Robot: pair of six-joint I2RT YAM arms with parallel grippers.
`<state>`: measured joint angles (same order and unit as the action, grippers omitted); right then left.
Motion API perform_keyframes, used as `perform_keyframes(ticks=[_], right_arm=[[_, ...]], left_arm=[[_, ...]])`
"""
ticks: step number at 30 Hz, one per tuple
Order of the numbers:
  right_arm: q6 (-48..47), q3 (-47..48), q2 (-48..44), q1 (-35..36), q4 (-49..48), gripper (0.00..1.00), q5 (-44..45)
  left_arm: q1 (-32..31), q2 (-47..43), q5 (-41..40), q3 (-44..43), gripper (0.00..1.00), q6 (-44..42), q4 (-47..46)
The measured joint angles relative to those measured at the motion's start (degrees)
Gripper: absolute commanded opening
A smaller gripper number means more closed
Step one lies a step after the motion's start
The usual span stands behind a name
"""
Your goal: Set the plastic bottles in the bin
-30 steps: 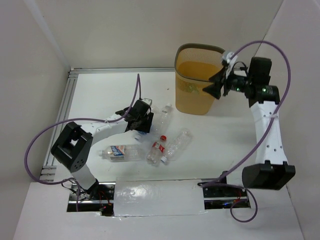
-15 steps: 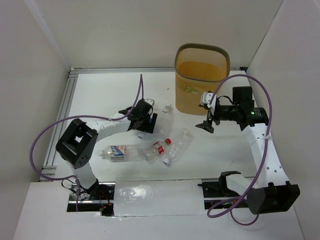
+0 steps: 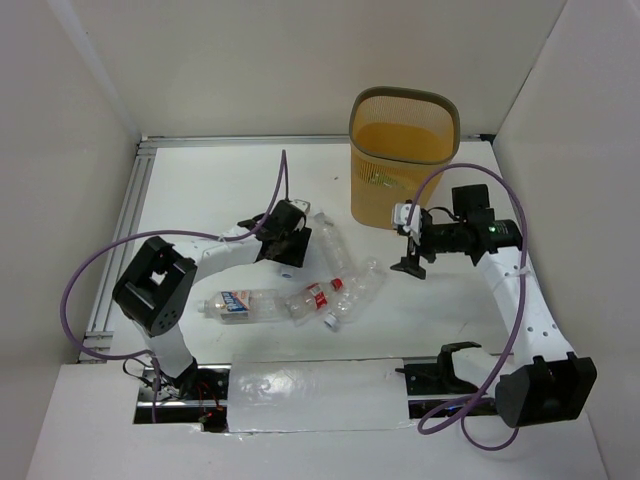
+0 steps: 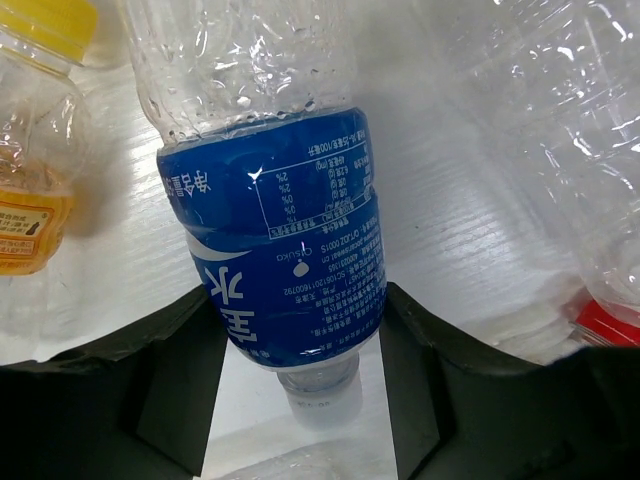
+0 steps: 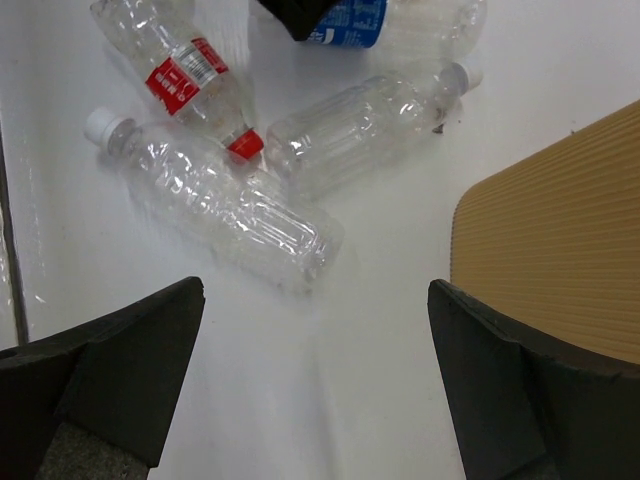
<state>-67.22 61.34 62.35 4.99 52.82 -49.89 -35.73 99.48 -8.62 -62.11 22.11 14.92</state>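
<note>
My left gripper (image 3: 287, 238) is shut on a blue-labelled bottle (image 4: 285, 260) lying on the table; both fingers press its label and its white cap points at the camera. The same bottle shows in the right wrist view (image 5: 352, 20). My right gripper (image 3: 410, 247) is open and empty, in front of the orange-yellow bin (image 3: 400, 160), whose wall shows at the right of its wrist view (image 5: 560, 250). A clear bottle (image 3: 336, 248), a red-labelled bottle (image 3: 315, 298), a clear white-capped bottle (image 3: 360, 290) and another blue-labelled bottle (image 3: 243, 303) lie between the arms.
A yellow-capped bottle with an orange label (image 4: 30, 150) lies to the left of the held bottle in the left wrist view. The metal table rail (image 3: 130, 210) runs along the left. White walls close in both sides and the back.
My right gripper has come down from over the bin's rim to a place in front of it, open. My left gripper has barely moved among the bottles, which were nudged.
</note>
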Motion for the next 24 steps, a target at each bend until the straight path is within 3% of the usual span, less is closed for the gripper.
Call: perform_keyframes(ticks=[4, 11, 17, 24], right_arm=[[-7.0, -3.8, -0.2, 0.4, 1.2, 1.00, 0.5], [-17.7, -11.7, -2.4, 2.7, 0.6, 1.00, 1.9], [-20.4, -12.4, -2.1, 5.1, -1.6, 1.00, 3.5], [-20.3, -14.8, -1.8, 7.3, -3.5, 1.00, 5.6]], left_arm=[[-0.5, -1.0, 0.1, 0.0, 0.28, 0.0, 0.9], [-2.3, -11.5, 0.3, -4.7, 0.28, -0.5, 7.0], [-2.4, -18.4, 4.1, -15.3, 0.28, -1.3, 7.5], [-2.5, -13.2, 15.3, -32.3, 0.28, -2.3, 1.6]])
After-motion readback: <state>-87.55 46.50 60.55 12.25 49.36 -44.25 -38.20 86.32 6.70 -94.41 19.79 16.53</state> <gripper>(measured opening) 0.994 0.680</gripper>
